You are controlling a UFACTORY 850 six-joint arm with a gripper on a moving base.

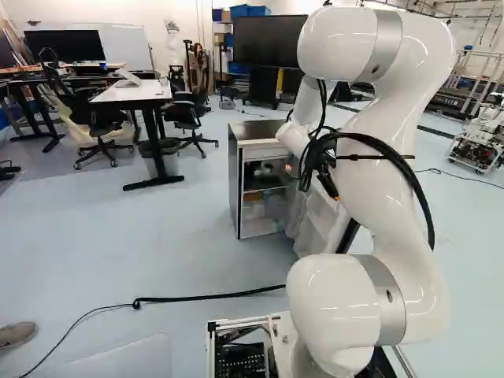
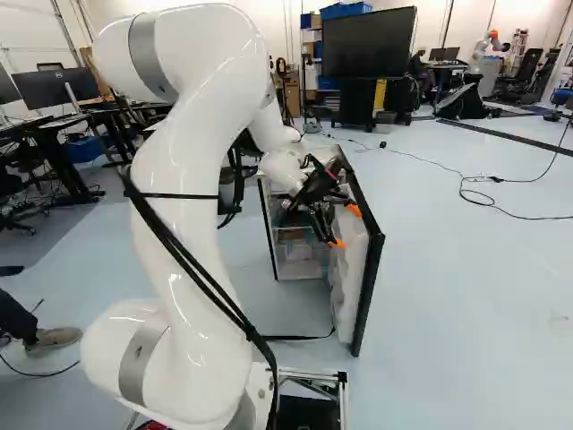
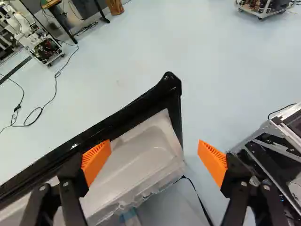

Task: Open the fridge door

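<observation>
Fridge door [image 1: 319, 219] stands open in the left base view, pale-lined, beside its boxy cabinet [image 1: 260, 132] on smooth floor [image 1: 157, 236]. In the right base view its black slab backs a moulded white liner; my fingers [image 2: 337, 243] reach its inner side. In the wrist view my ribbed orange fingers [image 3: 214, 162] spread wide, gripping nothing, its rounded black corner ahead.

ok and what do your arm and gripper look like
The arm is glossy white with rounded joints, grey bands and black cables strapped along it. The gripper is black, with two fingers and ribbed orange pads.
</observation>
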